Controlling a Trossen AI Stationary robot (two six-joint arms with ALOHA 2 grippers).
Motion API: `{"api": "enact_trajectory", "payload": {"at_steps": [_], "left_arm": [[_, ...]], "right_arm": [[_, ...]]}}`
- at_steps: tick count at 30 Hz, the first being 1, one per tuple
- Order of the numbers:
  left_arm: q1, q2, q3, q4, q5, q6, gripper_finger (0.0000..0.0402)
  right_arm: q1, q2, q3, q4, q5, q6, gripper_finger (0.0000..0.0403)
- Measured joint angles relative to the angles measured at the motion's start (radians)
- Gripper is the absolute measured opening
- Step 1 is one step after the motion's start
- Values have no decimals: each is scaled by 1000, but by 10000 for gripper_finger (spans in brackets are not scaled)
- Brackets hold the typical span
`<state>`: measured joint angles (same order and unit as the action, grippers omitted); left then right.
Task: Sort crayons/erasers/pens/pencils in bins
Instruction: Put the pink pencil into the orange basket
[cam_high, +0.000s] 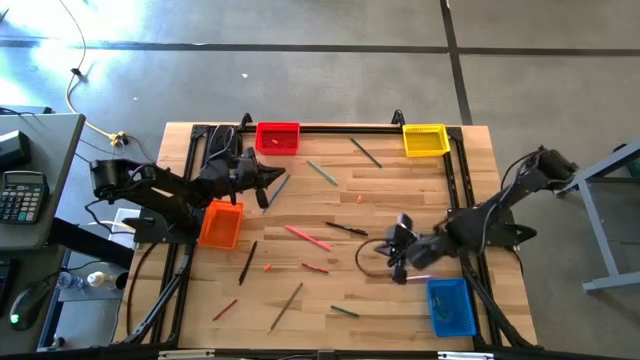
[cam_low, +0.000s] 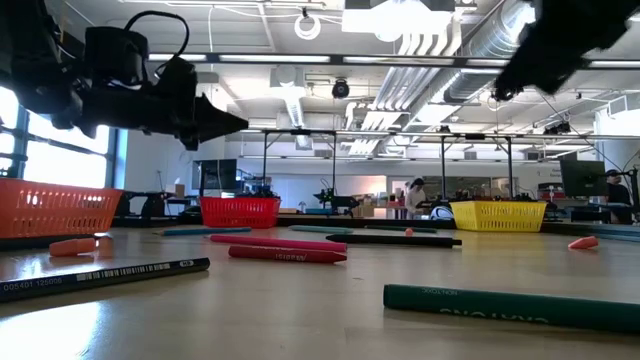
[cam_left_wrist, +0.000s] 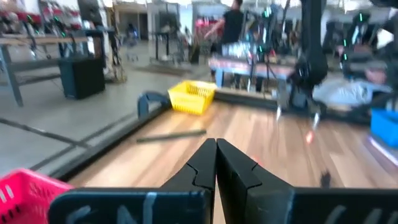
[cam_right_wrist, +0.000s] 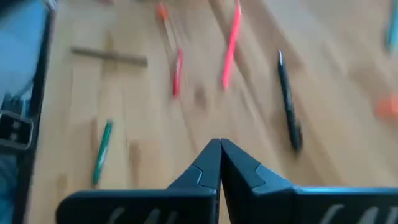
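Four bins stand on the wooden table: red and yellow at the far edge, orange at the left, blue at the near right. Pens, such as a black one and a pink one, lie loose mid-table among pencils, crayons and a small eraser. My left gripper hovers shut and level beside the red bin. My right gripper is shut on nothing, above the table just left of the blue bin, slanting down toward the pens.
A black metal frame runs around the table's far and side edges. A green pencil and a black pencil lie near the front edge. Bare wood lies between the scattered sticks. A desk with a calculator stands off the left side.
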<state>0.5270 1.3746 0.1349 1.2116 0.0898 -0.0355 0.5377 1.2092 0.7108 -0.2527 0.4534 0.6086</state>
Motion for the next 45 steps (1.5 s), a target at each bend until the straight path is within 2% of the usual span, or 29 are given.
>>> {"api": "enact_trajectory", "payload": {"at_steps": [3, 6, 9, 13, 17, 23, 28, 32, 37, 40, 43, 45], "left_arm": [[-13, 0, 0, -36, -15, 29, 0], [-22, 0, 0, -52, -19, 10, 0], [-37, 0, 0, -49, -7, -2, 0], [-53, 0, 9, -49, -30, 18, 0], [-83, 0, 41, -49, -12, -13, 0], [-147, 0, 110, -151, -30, 19, 0], [-183, 0, 184, -335, -89, 52, 0], [-196, 0, 248, -481, -121, 65, 0], [-220, 0, 325, -664, -122, -42, 0], [-242, 0, 364, -723, -126, -56, 0], [-251, 0, 392, -730, -174, -67, 0], [-248, 0, 404, -752, -193, -77, 0]], "right_arm": [[-82, -14, -138, 343, -7, -202, 0], [-175, -14, -248, 592, -9, -268, 0], [-280, -13, -308, 702, -18, -327, 0], [-397, -13, -351, 818, -57, -490, 0], [-506, -13, -378, 867, -116, -596, 0], [-608, -13, -442, 1022, -308, -610, 0], [-656, -12, -507, 1143, -316, -660, 0], [-705, -13, -525, 1169, -360, -662, 0], [-739, -12, -531, 1155, -400, -696, 0], [-767, -13, -528, 1164, -446, -743, 0], [-817, -15, -497, 1185, -475, -779, 0], [-844, -14, -485, 1179, -494, -744, 0]]}}
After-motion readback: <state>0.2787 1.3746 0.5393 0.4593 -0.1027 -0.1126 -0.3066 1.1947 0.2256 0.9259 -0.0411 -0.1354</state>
